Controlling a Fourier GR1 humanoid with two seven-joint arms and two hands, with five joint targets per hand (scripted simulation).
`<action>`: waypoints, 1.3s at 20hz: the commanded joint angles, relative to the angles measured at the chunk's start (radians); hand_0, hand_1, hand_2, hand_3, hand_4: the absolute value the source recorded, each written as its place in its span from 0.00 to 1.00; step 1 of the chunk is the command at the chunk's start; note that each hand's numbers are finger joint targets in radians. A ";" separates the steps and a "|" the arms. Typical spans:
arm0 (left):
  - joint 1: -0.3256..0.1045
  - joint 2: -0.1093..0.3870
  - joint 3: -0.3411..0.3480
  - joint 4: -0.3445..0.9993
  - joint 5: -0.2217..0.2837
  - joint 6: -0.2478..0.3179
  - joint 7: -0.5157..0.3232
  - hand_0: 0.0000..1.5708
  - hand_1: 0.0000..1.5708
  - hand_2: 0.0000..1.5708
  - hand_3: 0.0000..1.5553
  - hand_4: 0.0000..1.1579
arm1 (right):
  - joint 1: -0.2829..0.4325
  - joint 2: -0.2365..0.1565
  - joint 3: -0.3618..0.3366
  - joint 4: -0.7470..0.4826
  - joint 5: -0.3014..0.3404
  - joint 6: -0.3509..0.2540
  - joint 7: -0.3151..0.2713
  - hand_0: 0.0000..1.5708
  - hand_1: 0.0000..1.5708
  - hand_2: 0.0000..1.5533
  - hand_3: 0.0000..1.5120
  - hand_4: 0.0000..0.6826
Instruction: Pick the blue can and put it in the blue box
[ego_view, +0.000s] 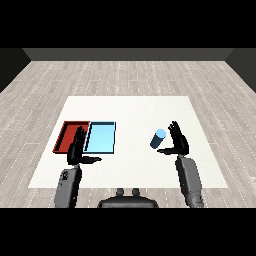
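The blue can (158, 138) stands upright on the white table (130, 110), right of centre. My right hand (179, 141) is just to its right, open, fingers straight up and thumb reaching toward the can's base, not touching it that I can see. The light blue tray (101, 137) lies left of centre. Over the near edges of the two trays, my left hand (76, 149) is held open with its thumb pointing right.
A red tray (67, 134) lies against the left side of the light blue tray, partly covered by my left hand. Bare white table stretches between the blue tray and the can. Wooden floor surrounds the table.
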 joint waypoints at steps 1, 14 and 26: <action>-0.019 0.008 0.009 0.064 -0.012 -0.018 -0.054 0.00 0.00 0.00 0.00 0.00 | -0.089 -0.050 -0.076 0.149 -0.041 0.032 -0.030 0.00 0.00 0.00 0.00 0.00; 0.005 0.015 0.050 0.047 0.061 -0.062 -0.043 0.00 0.00 0.00 0.00 0.00 | -0.171 -0.039 -0.077 0.377 -0.014 0.004 -0.104 0.00 0.00 0.00 0.00 0.00; -0.002 0.017 0.044 0.015 0.048 -0.052 -0.003 0.00 0.00 0.00 0.00 0.00 | -0.339 -0.027 -0.094 0.679 -0.023 0.004 -0.181 0.00 0.00 0.00 0.00 0.00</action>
